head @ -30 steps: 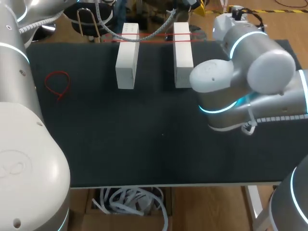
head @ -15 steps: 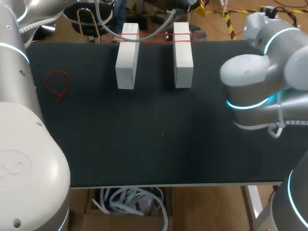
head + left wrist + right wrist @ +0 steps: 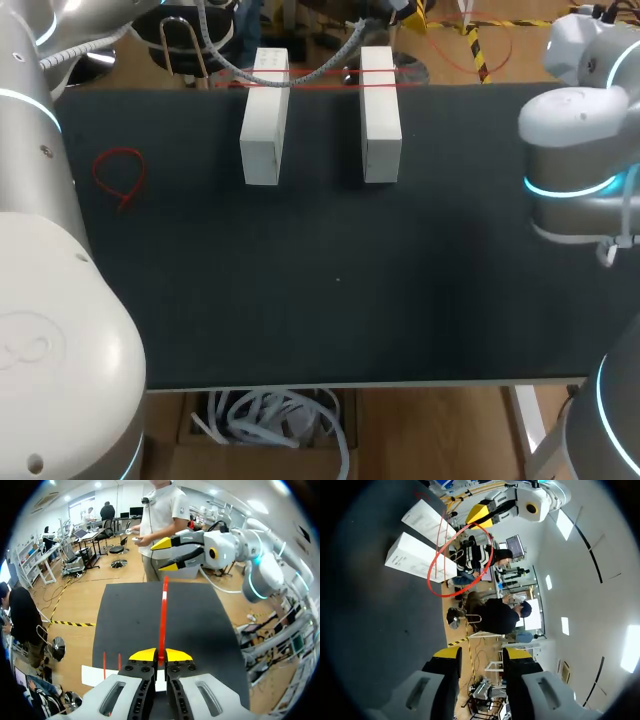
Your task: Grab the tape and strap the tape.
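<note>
- Tape (image 3: 162, 610): a thin red strip, pinched at one end between the fingers of the left gripper (image 3: 161, 655), which stand close together on it from both sides. From there it runs straight ahead over the dark table (image 3: 330, 300) toward the right gripper (image 3: 169, 555).
- In the head view other red strips cross the far ends of the two white blocks (image 3: 265, 120), right along the table's far edge.
- The right gripper (image 3: 482, 655) has its fingers wide apart with nothing between them. Ahead of it a red loop of tape (image 3: 491, 555) hangs beside the blocks' ends. This loop is the same tape that the left gripper holds.
- The right arm (image 3: 580, 170) stands at the table's right edge, well apart from the blocks.
- A small red loop (image 3: 120, 175) lies flat near the left edge, also well apart from the blocks.
- A broad stretch of dark tabletop lies between the blocks and the near edge.
</note>
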